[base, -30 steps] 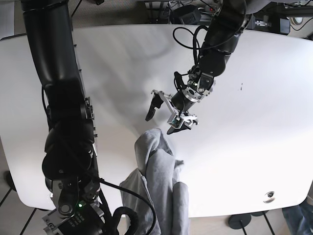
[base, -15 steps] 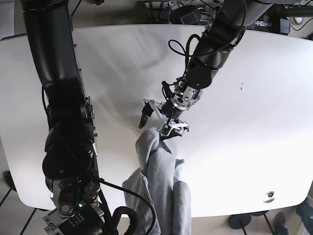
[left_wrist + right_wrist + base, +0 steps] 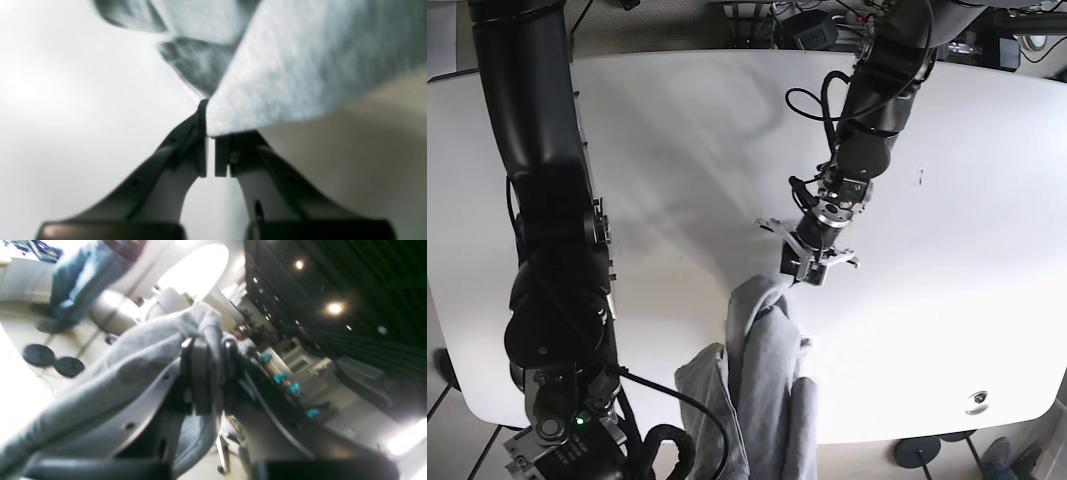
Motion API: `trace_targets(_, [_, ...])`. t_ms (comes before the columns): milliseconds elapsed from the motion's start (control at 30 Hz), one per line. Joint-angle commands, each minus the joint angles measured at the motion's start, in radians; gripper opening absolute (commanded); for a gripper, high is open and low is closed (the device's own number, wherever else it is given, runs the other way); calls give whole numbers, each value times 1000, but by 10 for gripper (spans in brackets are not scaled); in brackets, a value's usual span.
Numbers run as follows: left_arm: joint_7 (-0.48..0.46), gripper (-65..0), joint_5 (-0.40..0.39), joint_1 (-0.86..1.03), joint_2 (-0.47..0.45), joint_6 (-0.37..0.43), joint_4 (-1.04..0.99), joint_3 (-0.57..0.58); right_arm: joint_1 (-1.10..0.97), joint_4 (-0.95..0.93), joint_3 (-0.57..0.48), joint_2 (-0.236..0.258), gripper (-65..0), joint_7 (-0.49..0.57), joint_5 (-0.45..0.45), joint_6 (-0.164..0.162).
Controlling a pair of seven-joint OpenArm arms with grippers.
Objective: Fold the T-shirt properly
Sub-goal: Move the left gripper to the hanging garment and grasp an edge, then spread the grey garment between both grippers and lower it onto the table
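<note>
Grey T-shirt (image 3: 762, 385) hanging in a long rumpled strip from the raised right gripper, above the white table (image 3: 657, 130), near the table's front edge. Long axis running from that front edge up toward the table's middle, far end a rounded hump, near end held up high beside the dark right arm (image 3: 552, 250).

Left gripper (image 3: 805, 262) right at the hump's far tip. In the left wrist view, left gripper (image 3: 210, 140) with fingers (image 3: 200, 146) drawn nearly together, only a thin slit of light between the pads; pale corner of the T-shirt (image 3: 300, 66) sitting on and just beyond the tips. Pinched or merely touching: cannot tell, view blurred. More folds of darker cloth beyond that corner, over the bright table (image 3: 66, 100).

In the right wrist view, right gripper (image 3: 213, 356) clamped on a fold of the T-shirt (image 3: 116, 373), cloth squeezed between the two dark fingers (image 3: 196, 373) and draped down the near side of them. Bunched knob of fabric poking out above the tips. Blurred room beyond: legs in jeans (image 3: 80, 276), ceiling lights (image 3: 334, 308).
</note>
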Motion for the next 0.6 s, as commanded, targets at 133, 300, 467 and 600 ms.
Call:
trace_targets(133, [112,-639,-10,35,-73,-27,259,-173,19,-129,116,16,-629,41,-7,-22])
trace_targets(300, [313,-639,-9,6,-126,-176,486,-418,18,-439,219,45,-629,228,-8,-25])
trace_targets(467, [509,-639,-9,-168,-199,-248,608,-528,95,-717,237,74,-629,397,4,-120])
trace_targets(600, [595,-639,-9,-376,-307,-250,611,-550,117,-895,249,102,-629,490,6,-183])
